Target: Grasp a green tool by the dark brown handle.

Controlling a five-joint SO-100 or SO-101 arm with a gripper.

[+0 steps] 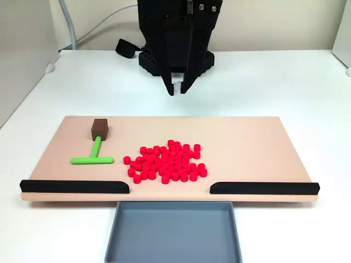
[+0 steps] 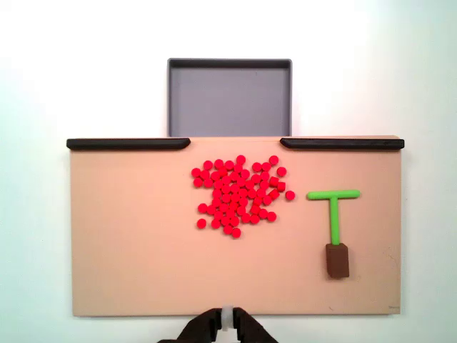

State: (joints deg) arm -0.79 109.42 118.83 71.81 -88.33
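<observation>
The green tool (image 1: 93, 158) lies flat on the left part of the tan board (image 1: 247, 142) in a fixed view, its crossbar toward the front. The dark brown handle (image 1: 100, 129) sits at the stem's far end. In another fixed view, seen from above, the green tool (image 2: 333, 211) lies at the right with the dark brown handle (image 2: 338, 259) toward the bottom. My black gripper (image 1: 178, 90) hangs behind the board's back edge, near its middle, well away from the tool. Its fingers point down, a narrow gap apart, with nothing between them. From above, the gripper (image 2: 227, 320) sits at the bottom edge.
A pile of small red cylinders (image 1: 167, 161) covers the board's middle. Two long black bars (image 1: 74, 187) (image 1: 264, 188) line the front edge with a gap between them. A grey tray (image 1: 173, 231) stands below that gap. White table surrounds the board.
</observation>
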